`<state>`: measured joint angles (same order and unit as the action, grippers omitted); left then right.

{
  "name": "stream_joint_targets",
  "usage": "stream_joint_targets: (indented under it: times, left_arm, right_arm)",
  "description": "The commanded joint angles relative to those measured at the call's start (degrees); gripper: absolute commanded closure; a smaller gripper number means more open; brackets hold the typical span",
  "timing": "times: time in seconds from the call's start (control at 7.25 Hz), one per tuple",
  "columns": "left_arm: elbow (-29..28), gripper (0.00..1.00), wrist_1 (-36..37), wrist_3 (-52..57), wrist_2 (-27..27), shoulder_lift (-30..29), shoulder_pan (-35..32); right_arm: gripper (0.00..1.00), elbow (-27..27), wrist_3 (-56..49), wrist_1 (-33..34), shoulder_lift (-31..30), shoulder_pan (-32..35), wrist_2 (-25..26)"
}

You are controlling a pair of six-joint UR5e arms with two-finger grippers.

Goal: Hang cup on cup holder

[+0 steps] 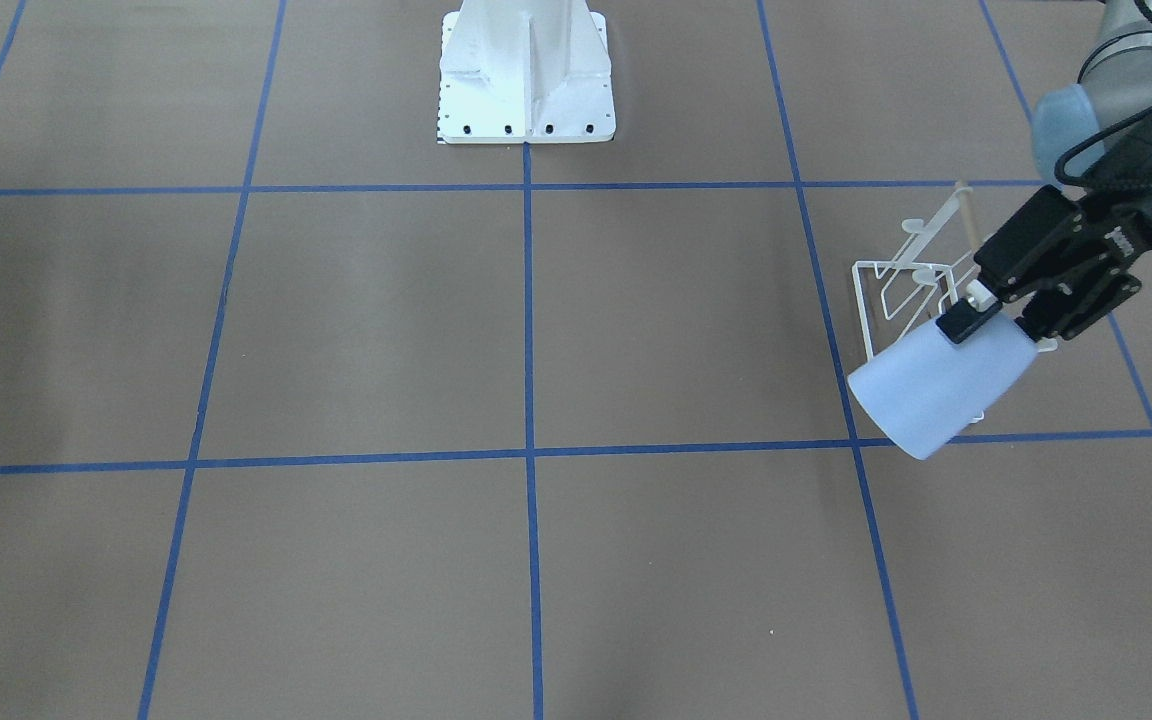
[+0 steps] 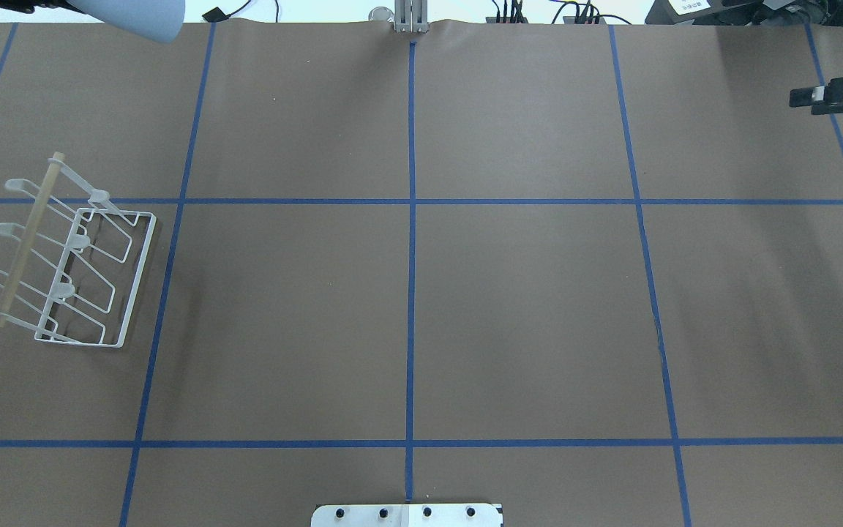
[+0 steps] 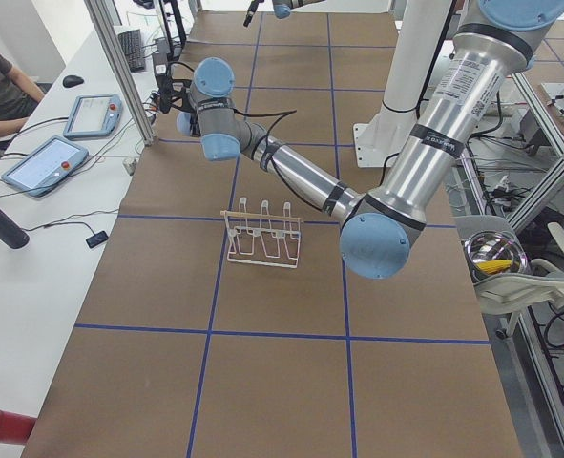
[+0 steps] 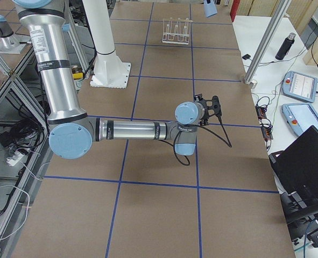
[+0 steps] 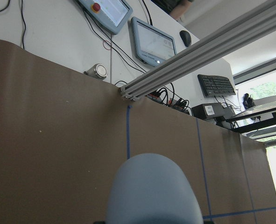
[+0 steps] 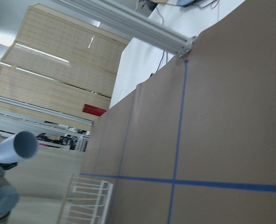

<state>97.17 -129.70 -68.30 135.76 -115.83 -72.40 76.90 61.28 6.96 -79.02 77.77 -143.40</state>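
My left gripper (image 1: 1002,330) is clenched on the cup (image 1: 936,385), with 1 finger on each side of its narrow base. The pale blue cup hangs in the air, tilted, and in the front-facing view its wide rim points down and away from my wrist. My left wrist camera looks along the cup's side at the brown table (image 2: 524,307) and its blue tape lines (image 2: 411,293).

The cup touches nothing but my fingers. It is well apart from the cup holder (image 2: 74,278), raised above it and out toward the operators' edge of the table. From overhead only its rim end shows, at the top left corner. In the front-facing view the cup covers the near end of the holder, but the side views show open air between them.

The cup holder stands upright on its rectangular wire base on my left side of the table. Its wooden rod (image 2: 26,241) runs along the top, and 6 rounded pegs (image 2: 1,228) stand out in 2 rows of 3.

My right gripper (image 2: 808,102) hovers at the far right edge, its fingers spread with nothing between them
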Motion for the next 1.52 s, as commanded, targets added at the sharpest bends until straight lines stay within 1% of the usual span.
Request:
stream_joint_targets:
  times: [0.0, 0.28, 0.41, 0.55, 0.69, 0.83, 0.97, 1.1, 1.24, 1.38]
  left_arm:
    - [3.6, 1.00, 17.3, 16.6, -1.6, 0.3, -0.6]
    - [7.3, 1.00, 24.2, 20.7, -4.9, 1.6, 0.1]
    - [8.1, 1.00, 24.7, 20.7, -5.4, 2.3, 0.2]
    - [8.4, 1.00, 25.2, 20.7, -5.9, 2.4, 0.6]
    - [8.6, 1.00, 26.8, 20.8, -5.9, 2.5, 0.6]
    - [8.8, 1.00, 27.4, 20.8, -5.9, 3.0, 0.8]
    - [8.8, 1.00, 29.4, 21.5, -6.1, 3.1, 2.1]
    - [10.1, 1.00, 34.3, 25.2, -10.4, 3.3, 3.9]
    - [12.9, 1.00, 43.3, 31.1, -14.3, 3.6, 5.2]
    - [15.5, 1.00, 51.2, 34.1, -15.4, 3.5, 6.5]
  right_arm:
    - [0.01, 0.4, -12.2, 13.1, -0.6, 2.6, -1.8]
    - [0.00, 0.8, -19.0, 19.3, -0.4, 3.4, 2.6]
    - [0.00, 2.4, -20.7, 22.2, -0.4, 2.8, 5.1]
    - [0.00, 2.8, -27.5, 26.6, -0.9, 2.8, 9.0]
    - [0.00, 4.0, -36.3, 36.5, -0.7, 3.1, 9.7]
    - [0.00, 8.6, -44.2, 50.4, -0.3, 3.9, 9.6]
    - [0.00, 14.9, -52.1, 65.7, -0.1, 4.0, 10.3]
    - [0.00, 19.6, -58.7, 80.6, 2.8, 4.0, 11.6]
    - [0.00, 21.6, -64.6, 92.4, 6.4, 4.1, 12.2]
    - [0.00, 21.8, -69.2, 99.1, 8.8, 3.8, 13.6]
